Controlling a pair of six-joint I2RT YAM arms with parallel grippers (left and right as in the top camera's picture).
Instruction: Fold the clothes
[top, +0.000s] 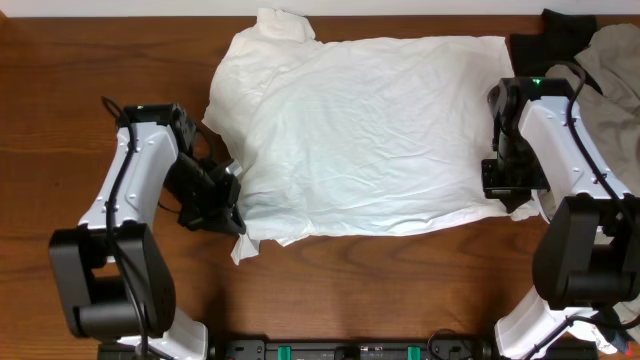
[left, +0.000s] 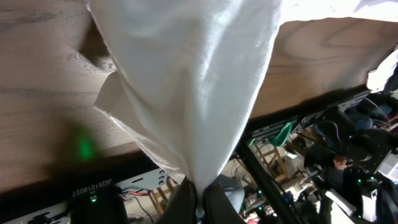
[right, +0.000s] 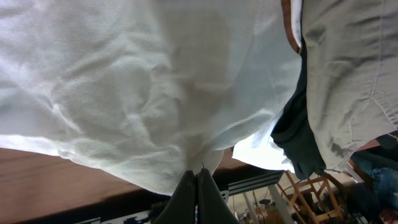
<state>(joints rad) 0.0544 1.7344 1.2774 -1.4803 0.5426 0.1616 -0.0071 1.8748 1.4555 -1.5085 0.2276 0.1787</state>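
Left gripper: is sitting at the near-left corner of the white T-shirt, jaws closed tight on a pinch of its cloth. From the left wrist camera, the fabric is narrowing downward into a bunch and slipping in between the two dark fingers, and the gathered cloth is lifting off the wood there.

White T-shirt: is lying spread and wrinkled across the middle of the brown wooden table, with no print showing on the upper face. One bunched part is sticking out past its far-left corner, and a small flap is poking out beside the left gripper at the near edge.

Right gripper: is sitting at the T-shirt's near-right corner, jaws likewise pressed together on the hem. From the right wrist camera, the white cloth is draping over and around the closed fingertips.

Black garment: is lying just past the T-shirt's far-right corner, partly under the next item.

Beige-grey garment: is lying crumpled to the right of the T-shirt, at the table's edge, overlapping the black one.
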